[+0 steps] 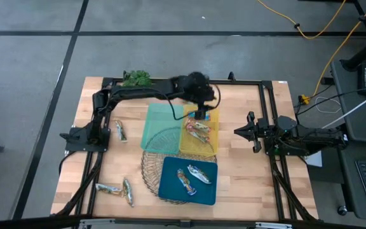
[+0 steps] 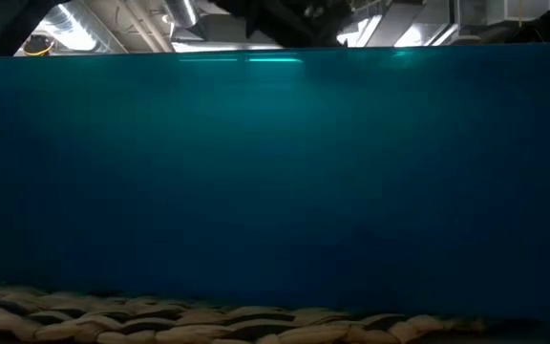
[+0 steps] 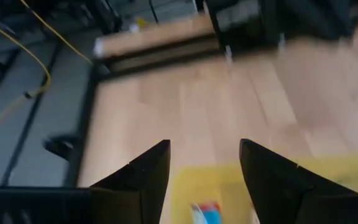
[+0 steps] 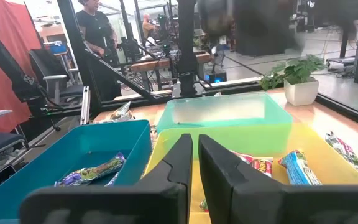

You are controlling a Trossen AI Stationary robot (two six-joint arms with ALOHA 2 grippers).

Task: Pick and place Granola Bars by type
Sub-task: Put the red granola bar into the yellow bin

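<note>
Left gripper [image 1: 200, 115] hovering spread and empty over yellow tray [image 1: 213, 121], bar [image 1: 196, 129] lying below with its kind; right gripper [image 1: 245, 131] waiting pressed together alongside.

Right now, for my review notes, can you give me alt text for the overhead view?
The left arm's open pincer hangs over the yellow tray, which holds granola bars; two more bars lie in the blue tray, and the green tray is empty. Three bars are visible on the wooden table, and the right pincer waits shut.
</note>
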